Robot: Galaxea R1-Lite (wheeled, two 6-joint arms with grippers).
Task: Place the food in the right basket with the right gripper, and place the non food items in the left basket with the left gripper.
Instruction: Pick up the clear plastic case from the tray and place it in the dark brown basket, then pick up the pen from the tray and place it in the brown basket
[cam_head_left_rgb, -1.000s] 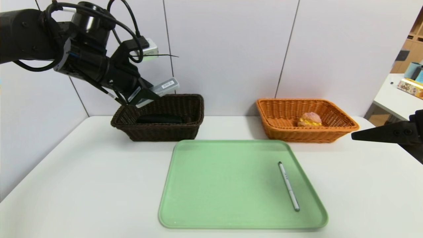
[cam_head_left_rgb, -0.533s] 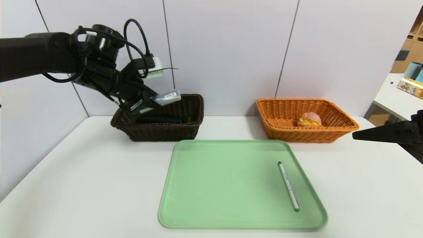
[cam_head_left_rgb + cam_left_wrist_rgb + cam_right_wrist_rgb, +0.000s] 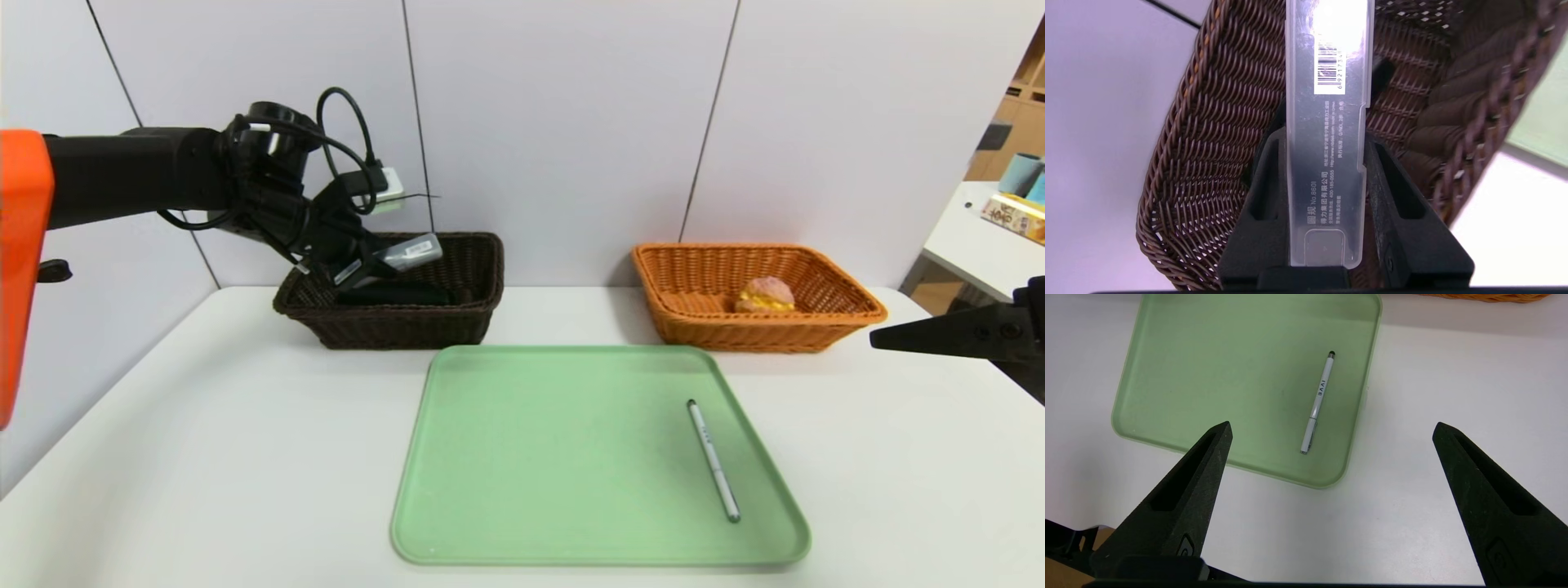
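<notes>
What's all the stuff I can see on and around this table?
Tray: one, pale green, middle of table.
Pen: one, white-silver, on the tray.
Dark brown basket: one, far left.
Long black object: one, inside it.
Plastic case: one, translucent grey, held over that basket.
Orange basket: one, far right.
Bun: one, pink and yellow, inside it.
Left gripper: black, gripping the case.
Right gripper: black, open, at the table's right edge.

Left basket [image 3: 408, 322]: dark brown wicker, coarse weave, slight sheen on strands. Right basket [image 3: 759, 327]: orange wicker, same rough weave. Case [image 3: 1327, 163]: translucent grey plastic, smooth, frosted, paper barcode label. Long black object: matt. Tray [image 3: 531, 457]: pale green plastic, smooth, satin. Pen [image 3: 1318, 402]: white-silver, glossy. Counter [image 3: 204, 457]: white, smooth, matt. Right pincer [image 3: 1331, 433] fingers [image 3: 1188, 490]: black, matt, finely grained plastic.
</notes>
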